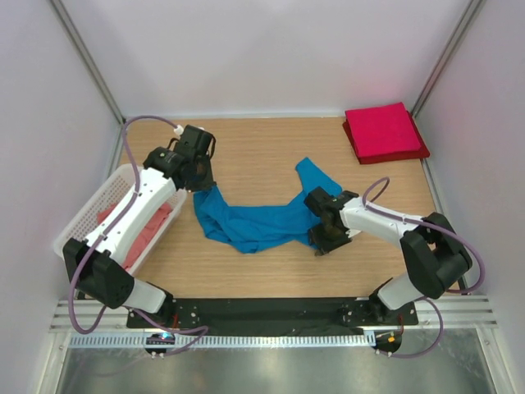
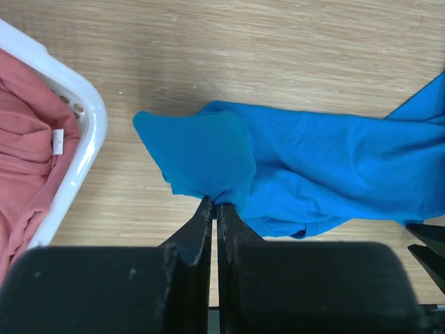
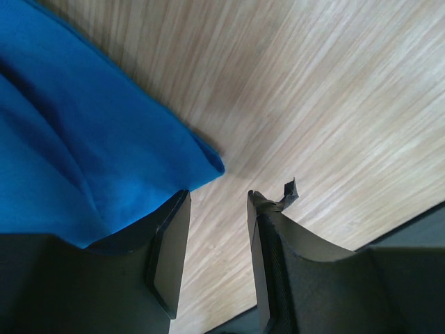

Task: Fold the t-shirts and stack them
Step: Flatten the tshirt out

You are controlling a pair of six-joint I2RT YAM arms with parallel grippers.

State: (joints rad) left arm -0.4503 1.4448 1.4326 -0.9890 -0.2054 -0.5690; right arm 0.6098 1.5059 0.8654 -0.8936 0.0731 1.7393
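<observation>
The blue t-shirt (image 1: 254, 222) is lying stretched away from the white basket (image 2: 90, 139), with the left gripper (image 2: 213, 205) clamping its basket-side end and the right gripper (image 3: 217, 202) hovering jaws apart at the far end, cloth just outside the gap.

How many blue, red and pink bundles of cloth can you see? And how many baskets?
Blue shirt: 1
Red folded stack: 1
Pink heap in the basket (I cannot count the shirts in it): 1
White basket: 1
Total: 4
</observation>
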